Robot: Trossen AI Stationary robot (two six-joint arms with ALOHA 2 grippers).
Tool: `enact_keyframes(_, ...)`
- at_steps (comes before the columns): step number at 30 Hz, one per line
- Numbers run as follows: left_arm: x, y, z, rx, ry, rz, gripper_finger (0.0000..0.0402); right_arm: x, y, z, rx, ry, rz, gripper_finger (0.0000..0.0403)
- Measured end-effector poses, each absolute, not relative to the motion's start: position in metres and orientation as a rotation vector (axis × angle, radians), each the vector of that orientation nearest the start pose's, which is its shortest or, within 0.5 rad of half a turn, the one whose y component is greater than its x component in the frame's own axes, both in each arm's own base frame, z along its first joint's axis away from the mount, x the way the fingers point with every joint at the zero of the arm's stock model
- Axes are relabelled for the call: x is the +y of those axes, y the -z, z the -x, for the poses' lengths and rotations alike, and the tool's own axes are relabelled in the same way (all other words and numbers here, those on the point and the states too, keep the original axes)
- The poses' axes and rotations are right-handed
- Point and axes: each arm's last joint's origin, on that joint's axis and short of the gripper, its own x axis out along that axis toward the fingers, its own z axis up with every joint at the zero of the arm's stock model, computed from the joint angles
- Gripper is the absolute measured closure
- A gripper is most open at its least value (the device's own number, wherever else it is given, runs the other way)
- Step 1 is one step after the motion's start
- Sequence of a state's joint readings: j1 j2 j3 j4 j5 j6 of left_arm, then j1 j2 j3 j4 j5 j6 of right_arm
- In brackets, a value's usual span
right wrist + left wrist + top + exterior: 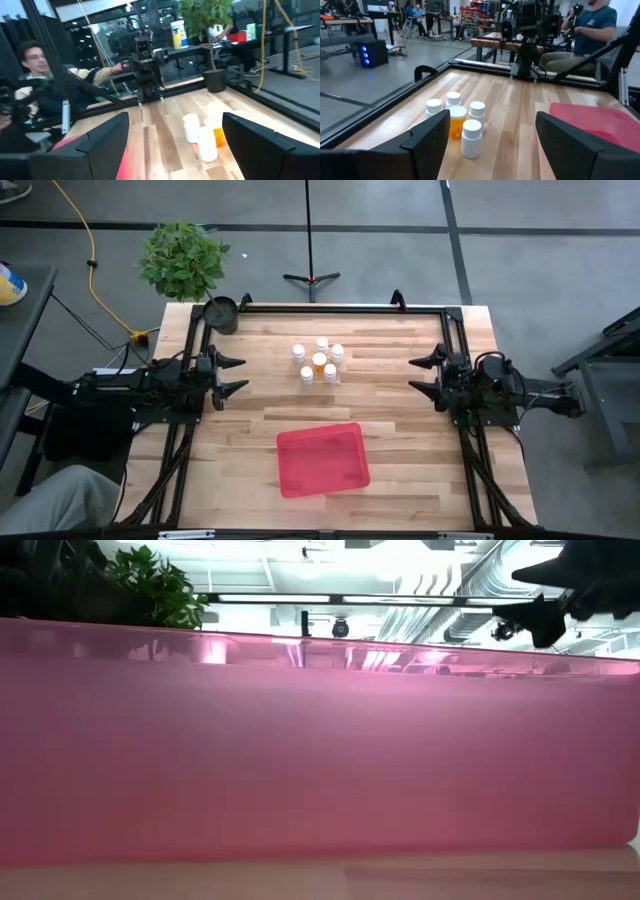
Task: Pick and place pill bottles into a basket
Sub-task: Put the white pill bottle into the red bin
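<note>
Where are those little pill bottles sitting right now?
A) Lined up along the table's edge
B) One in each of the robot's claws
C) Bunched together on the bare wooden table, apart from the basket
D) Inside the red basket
C: the six pill bottles stand in a tight cluster on the table, while the red basket lies apart from them with nothing in it.

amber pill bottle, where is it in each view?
High: amber pill bottle at centre of the cluster, above the red basket.
Low: not visible; the basket wall fills the frame.
Left wrist: among white bottles.
Right wrist: partly hidden.
Shared landmark: the basket.
</note>
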State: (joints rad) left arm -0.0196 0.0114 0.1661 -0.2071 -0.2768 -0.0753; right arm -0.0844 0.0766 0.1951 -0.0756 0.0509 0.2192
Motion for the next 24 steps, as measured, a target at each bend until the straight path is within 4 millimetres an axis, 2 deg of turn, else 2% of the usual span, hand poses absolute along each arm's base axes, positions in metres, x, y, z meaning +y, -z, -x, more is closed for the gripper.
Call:
enact_keyframes(4,0.006,-0.198,-0.084,0.043,-0.259,0.067,0.0073,-0.01,-0.237,-0.092,0.021,0.169,-0.177,0.0091)
enact_keyframes(9,0.006,-0.198,-0.084,0.043,-0.263,0.066,0.0073,-0.013,-0.26,-0.104,0.214,0.25,-0.107,0.0091)
enact_keyframes(16,0.006,-0.198,-0.084,0.045,-0.264,0.066,0.0073,-0.018,-0.296,-0.14,0.417,0.297,0.006,0.0091)
enact_keyframes(24,0.006,-0.198,-0.084,0.047,-0.266,0.066,0.0073,-0.029,-0.318,-0.177,0.668,0.375,0.082,0.0091)
